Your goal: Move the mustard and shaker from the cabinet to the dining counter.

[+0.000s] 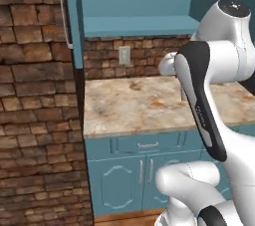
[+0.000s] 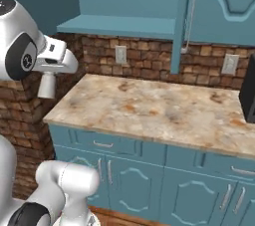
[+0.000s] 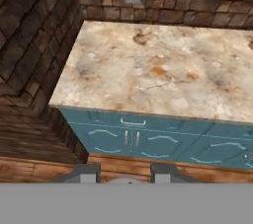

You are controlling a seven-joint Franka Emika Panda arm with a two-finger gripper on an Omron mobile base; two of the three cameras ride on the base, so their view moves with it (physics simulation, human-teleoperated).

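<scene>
The hand (image 3: 121, 174) is open and empty above the marbled desk (image 3: 163, 70); the open cabinet (image 1: 139, 23) shelf looks bare, so neither item's transfer can be confirmed.

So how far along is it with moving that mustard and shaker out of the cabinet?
Nothing looks done yet. The cabinet stands open, its teal shelf bare where it shows, and I can't see a mustard or shaker anywhere. In hand: nothing; the gripper hangs over the marbled counter against the brick, jaws open on nothing. Still left: fetching both items and carrying them to the dining counter.
</scene>
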